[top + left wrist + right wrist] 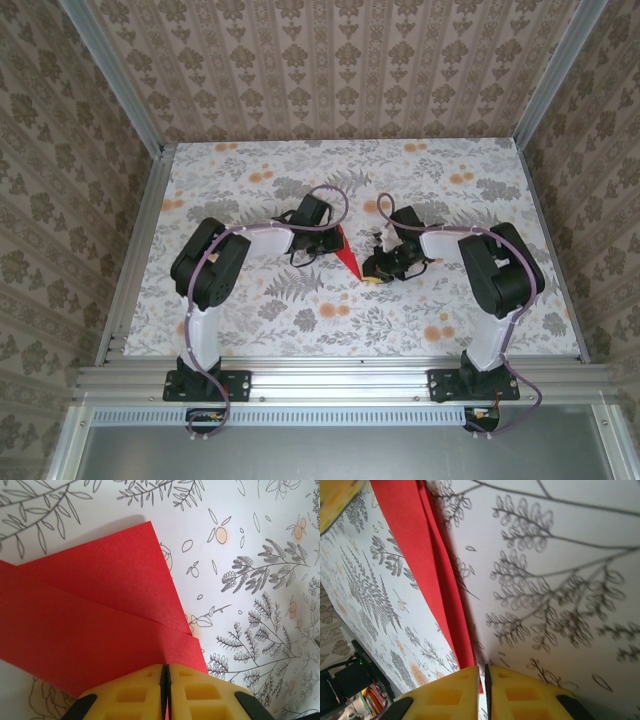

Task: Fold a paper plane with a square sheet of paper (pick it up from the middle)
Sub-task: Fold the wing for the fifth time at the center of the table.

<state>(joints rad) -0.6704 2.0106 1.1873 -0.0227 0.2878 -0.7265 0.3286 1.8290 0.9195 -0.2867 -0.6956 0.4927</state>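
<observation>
As it tapers, paper plane (347, 257), red, layered

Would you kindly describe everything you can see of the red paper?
The red paper is thin, matte and bright, folded into overlapping layers with straight creases, tapering to a point in the top view. The left tool is shut on an edge and the right tool is slightly open at an edge, midway across the floral table.

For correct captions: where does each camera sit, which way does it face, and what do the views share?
Top external: above and behind, facing down at the table; left arm and right arm show.
Left wrist: on that wrist, facing along its left fingers, shut on the red paper.
Right wrist: likewise; right fingers are slightly open at the paper's edge.
Shared: red paper and table, all three.
</observation>
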